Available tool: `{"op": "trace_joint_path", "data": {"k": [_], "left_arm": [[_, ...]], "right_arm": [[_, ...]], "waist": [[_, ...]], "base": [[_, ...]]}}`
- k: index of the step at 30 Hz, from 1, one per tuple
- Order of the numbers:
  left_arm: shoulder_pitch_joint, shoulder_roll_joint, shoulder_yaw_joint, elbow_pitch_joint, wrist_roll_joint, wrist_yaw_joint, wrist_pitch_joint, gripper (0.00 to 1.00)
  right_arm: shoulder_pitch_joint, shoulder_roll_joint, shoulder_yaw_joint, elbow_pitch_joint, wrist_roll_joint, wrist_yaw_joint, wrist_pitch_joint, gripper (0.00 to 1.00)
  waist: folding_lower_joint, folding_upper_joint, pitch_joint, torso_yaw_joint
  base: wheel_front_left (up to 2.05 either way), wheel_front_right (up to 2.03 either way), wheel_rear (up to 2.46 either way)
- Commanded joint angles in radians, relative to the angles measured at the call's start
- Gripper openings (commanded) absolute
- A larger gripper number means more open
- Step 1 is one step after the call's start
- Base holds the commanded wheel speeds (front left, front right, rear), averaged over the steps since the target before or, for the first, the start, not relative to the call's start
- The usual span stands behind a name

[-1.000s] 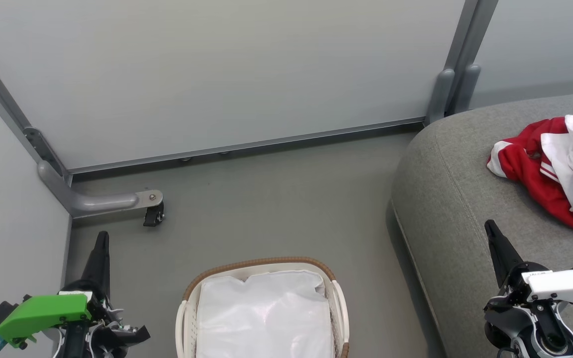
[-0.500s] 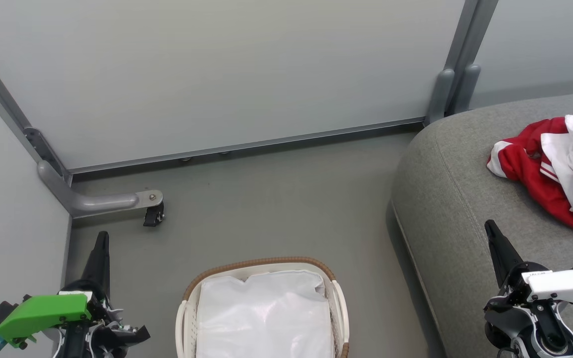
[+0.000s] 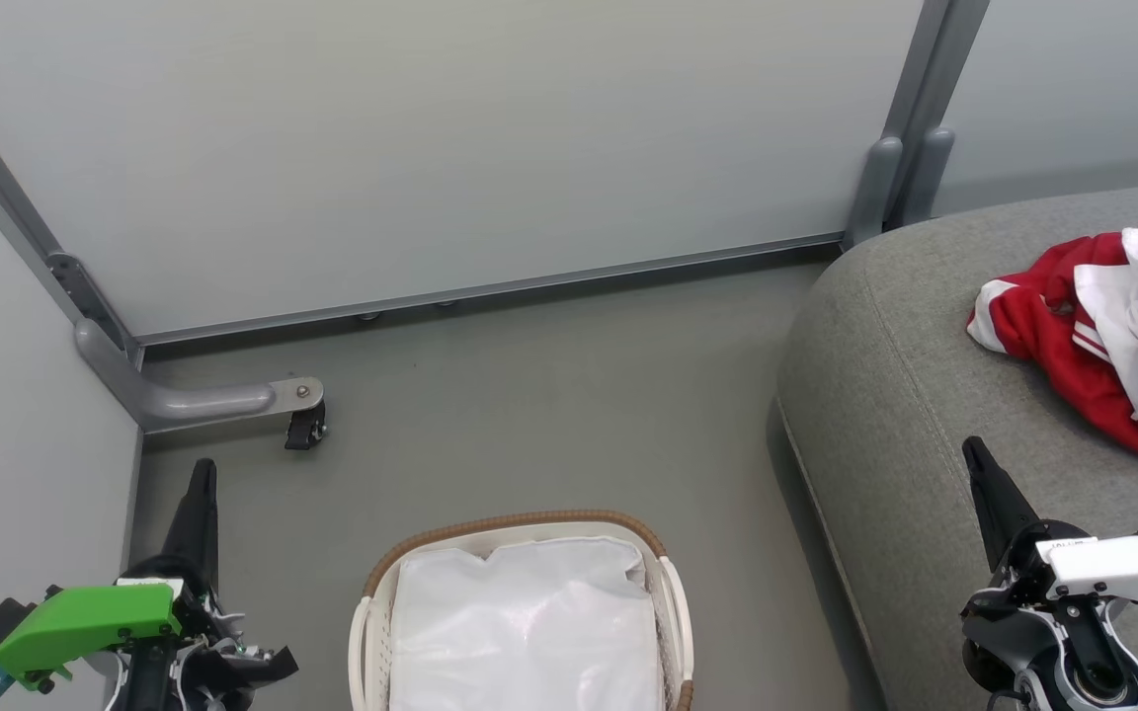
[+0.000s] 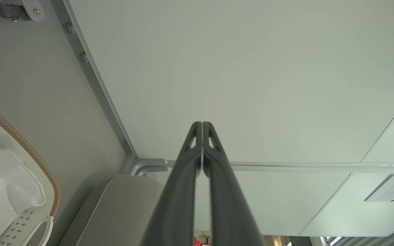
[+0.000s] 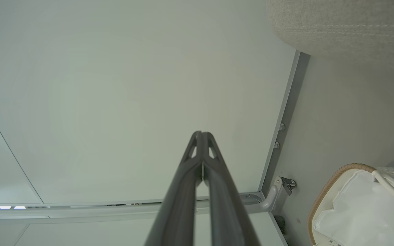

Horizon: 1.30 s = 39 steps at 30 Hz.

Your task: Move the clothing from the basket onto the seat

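Note:
The red clothing (image 3: 1107, 331) with white panels and striped trim lies crumpled on the grey seat (image 3: 910, 395) at the right. The cream basket (image 3: 520, 525) with its brown woven rim stands on the floor at bottom centre, and inside it I see just the white liner (image 3: 525, 627). My left gripper (image 3: 202, 474) is shut and holds nothing, left of the basket. My right gripper (image 3: 974, 452) is shut and holds nothing, over the seat's front part. The basket rim (image 4: 26, 147) and seat corner (image 4: 121, 205) show in the left wrist view behind the closed left gripper (image 4: 202, 124). The right gripper (image 5: 201, 134) points at the wall.
Pale partition walls (image 3: 431, 148) close off the back and left. A grey bracket with a black caster (image 3: 304, 425) juts out on the floor at the left. Grey floor (image 3: 549, 405) lies between basket, wall and seat.

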Motion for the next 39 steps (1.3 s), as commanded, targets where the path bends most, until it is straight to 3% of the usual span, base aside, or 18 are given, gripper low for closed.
{"op": "trace_joint_path", "data": {"k": [1,39], "left_arm": [[-0.009,0.007,0.002,-0.001,-0.003,-0.006,0.003,0.0],[-0.009,0.007,0.002,-0.001,-0.003,-0.006,0.003,0.0]], "right_arm": [[0.01,-0.006,-0.002,-0.003,0.003,0.0,0.001,0.0],[0.01,-0.006,-0.002,-0.003,0.004,0.0,0.001,0.0]], "waist": [[0.0,-0.0001,0.0,0.0],[0.0,-0.0001,0.0,0.0]], "base": [[0.0,0.0,0.0],[0.0,0.0,0.0]]}}
